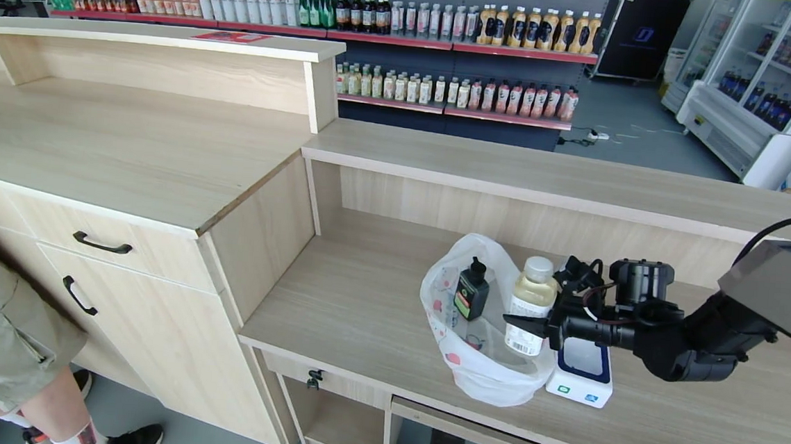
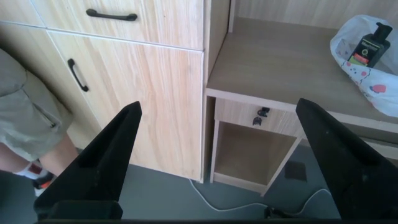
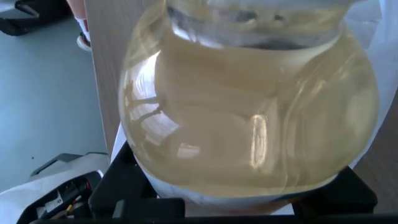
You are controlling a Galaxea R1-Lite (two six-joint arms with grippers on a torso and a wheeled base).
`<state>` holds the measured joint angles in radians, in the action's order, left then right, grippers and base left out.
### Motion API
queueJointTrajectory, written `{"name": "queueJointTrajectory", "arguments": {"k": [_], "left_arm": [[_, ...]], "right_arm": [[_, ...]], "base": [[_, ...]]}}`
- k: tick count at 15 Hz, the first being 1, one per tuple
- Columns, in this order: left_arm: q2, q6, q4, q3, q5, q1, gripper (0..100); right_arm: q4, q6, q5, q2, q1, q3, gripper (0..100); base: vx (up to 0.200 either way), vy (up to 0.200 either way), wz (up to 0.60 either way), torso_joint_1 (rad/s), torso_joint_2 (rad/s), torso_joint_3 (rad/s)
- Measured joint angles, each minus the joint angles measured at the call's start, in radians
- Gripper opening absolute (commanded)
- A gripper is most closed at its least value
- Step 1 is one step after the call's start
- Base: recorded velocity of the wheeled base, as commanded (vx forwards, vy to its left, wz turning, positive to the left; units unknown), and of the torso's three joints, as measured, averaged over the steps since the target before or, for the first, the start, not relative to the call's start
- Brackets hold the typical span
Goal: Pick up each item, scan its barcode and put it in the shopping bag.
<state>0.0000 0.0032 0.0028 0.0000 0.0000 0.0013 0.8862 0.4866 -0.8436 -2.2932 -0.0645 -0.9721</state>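
Pale yellow liquid is being shown in the clear bottle (image 1: 531,304), white-labelled and whitish-capped. The white shopping bag (image 1: 488,385) is being dotted with red-pink marks, and the pump bottle (image 1: 472,291) is being seen in black with a green-and-red label. The scanner (image 1: 581,371) is being shown white with a blue top.

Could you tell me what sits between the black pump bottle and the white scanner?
The pale drink bottle, held by the right hand, in the head view.

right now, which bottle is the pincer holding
The pale yellow bottle with the whitish cap, clamped in the right pincer; the black bottle stands free in the shopping bag.
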Motion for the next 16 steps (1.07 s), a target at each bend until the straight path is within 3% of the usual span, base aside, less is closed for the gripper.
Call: {"name": "queueJointTrajectory", "arguments": {"k": [16], "left_arm": [[0.000,0.000,0.000,0.000,0.000,0.000,100]], "right_arm": [[0.106,0.002,0.000,-0.143,-0.075,-0.060,0]], "base": [[0.000,0.000,0.00,0.000,0.00,0.000]]}}
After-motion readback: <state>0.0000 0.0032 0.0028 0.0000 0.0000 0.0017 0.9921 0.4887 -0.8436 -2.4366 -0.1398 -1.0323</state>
